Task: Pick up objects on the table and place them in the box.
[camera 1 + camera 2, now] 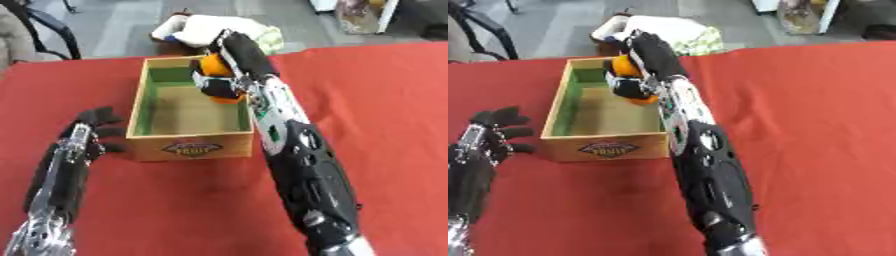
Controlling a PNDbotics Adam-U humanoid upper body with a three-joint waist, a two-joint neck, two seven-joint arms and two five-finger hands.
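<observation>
The right hand [229,65] hangs over the far right corner of the box [190,144], its black fingers curled round an orange object [214,67], round and partly hidden by the fingers; what it is cannot be told. The object sits above the box's inside, level with or just over the rim, close to the right wall. The right arm [302,165] runs up from the lower right along the box's right side, black casing with a silver section near the wrist, and it covers much of that wall.

The box is a shallow wooden rectangle with green inner walls, a bare wooden floor and a dark oval label on its near face. It stands on a red cloth [385,100].

The left hand [94,131] hovers just beside the box's near left corner, fingers relaxed and spread, holding nothing. Beyond the table's far edge lies a white and pale green bundle [667,31] on the floor.
</observation>
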